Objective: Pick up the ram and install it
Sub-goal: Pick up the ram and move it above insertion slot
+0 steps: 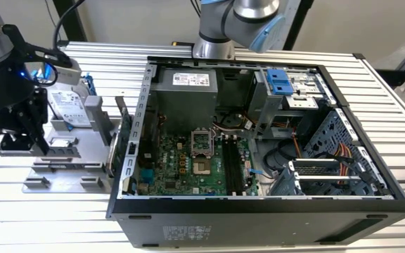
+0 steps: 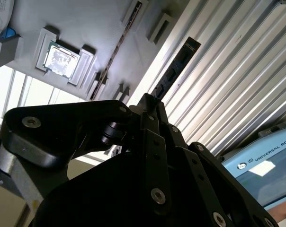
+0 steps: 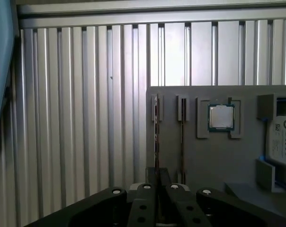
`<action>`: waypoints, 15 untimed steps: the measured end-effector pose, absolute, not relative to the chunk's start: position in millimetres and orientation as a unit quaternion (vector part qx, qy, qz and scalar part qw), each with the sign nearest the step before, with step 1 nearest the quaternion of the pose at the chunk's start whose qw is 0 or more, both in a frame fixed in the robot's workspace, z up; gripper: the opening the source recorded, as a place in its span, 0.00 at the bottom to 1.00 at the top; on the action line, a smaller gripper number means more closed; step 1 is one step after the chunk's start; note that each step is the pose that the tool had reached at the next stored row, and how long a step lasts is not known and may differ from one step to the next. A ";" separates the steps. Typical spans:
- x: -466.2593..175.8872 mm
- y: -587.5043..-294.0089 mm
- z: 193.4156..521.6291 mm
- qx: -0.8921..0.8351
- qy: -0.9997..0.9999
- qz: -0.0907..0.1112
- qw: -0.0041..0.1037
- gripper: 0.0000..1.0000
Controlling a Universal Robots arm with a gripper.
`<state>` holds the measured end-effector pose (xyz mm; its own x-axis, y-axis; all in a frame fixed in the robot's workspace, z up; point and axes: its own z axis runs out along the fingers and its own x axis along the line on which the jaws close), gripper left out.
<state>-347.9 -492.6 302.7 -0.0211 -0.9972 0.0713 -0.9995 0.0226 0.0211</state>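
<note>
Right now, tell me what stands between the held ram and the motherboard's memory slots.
The hand grips the ram near the gray tray. The case wall stands between it and the memory slots; the case is open on top, and nothing visible covers the slots.

glare streaks the ribbed table, the claw dark in shadow.

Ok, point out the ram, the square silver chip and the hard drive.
ram (image 2: pixel 175 66): second wrist view, middle of the dark stick.
square silver chip (image 3: pixel 221 117): first wrist view, centre of its lid.
hard drive (image 1: pixel 67 108): exterior view, its labelled top face.
</note>
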 end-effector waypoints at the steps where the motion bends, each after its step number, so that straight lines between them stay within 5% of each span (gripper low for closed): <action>1: -347.9 -492.6 303.4 0.699 -0.714 0.017 0.033 0.00; 15: -347.9 -492.4 312.6 0.699 -0.714 0.019 0.031 0.00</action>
<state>-347.9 -492.4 312.6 -0.0214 -0.9973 0.0703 -0.9996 0.0226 0.0158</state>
